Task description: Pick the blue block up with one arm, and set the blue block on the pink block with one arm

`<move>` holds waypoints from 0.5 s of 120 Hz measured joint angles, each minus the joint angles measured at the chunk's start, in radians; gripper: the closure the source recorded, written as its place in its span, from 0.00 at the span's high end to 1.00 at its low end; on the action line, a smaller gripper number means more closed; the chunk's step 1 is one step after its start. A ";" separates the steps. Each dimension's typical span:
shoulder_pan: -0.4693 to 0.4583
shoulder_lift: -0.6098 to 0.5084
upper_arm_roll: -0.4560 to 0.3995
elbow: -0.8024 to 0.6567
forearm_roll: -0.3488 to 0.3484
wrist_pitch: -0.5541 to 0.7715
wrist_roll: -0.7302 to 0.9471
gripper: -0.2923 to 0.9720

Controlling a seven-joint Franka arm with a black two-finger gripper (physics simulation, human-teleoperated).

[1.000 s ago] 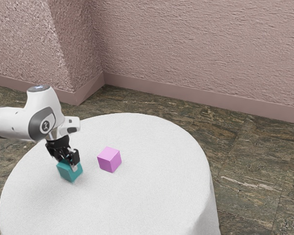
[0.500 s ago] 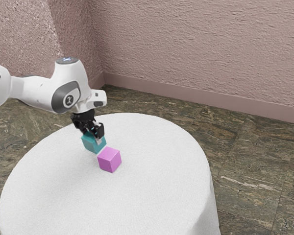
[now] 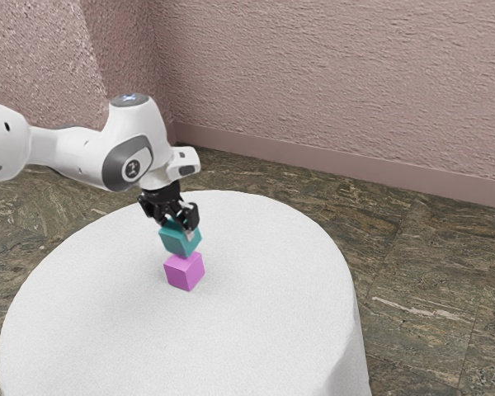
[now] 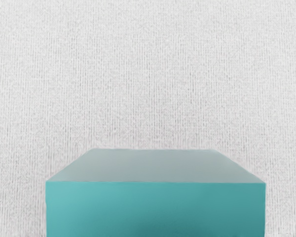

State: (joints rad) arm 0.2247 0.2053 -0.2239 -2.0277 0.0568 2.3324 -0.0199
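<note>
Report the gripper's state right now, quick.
Black two-finger gripper: shut on the teal-blue cube block, holding it directly over the pink cube block.

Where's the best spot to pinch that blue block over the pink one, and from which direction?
Pinch two opposite side faces of the blue block, near its top, coming straight down from above, as the claw does here. Those faces are flat and parallel, so the grip should sit flush, and the underside stays free to land on the pink block.
</note>
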 joint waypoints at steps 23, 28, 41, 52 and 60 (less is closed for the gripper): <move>0.000 -0.054 -0.008 -0.057 0.001 -0.001 -0.048 0.46; 0.000 -0.052 -0.009 -0.057 0.001 -0.001 -0.057 0.46; 0.000 -0.048 -0.014 -0.054 0.003 -0.003 -0.071 0.52; -0.001 -0.047 -0.015 -0.053 0.000 -0.005 -0.075 0.60; -0.001 -0.047 -0.015 -0.053 -0.003 -0.006 -0.078 0.64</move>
State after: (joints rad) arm 0.2242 0.1585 -0.2392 -2.0805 0.0542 2.3263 -0.0976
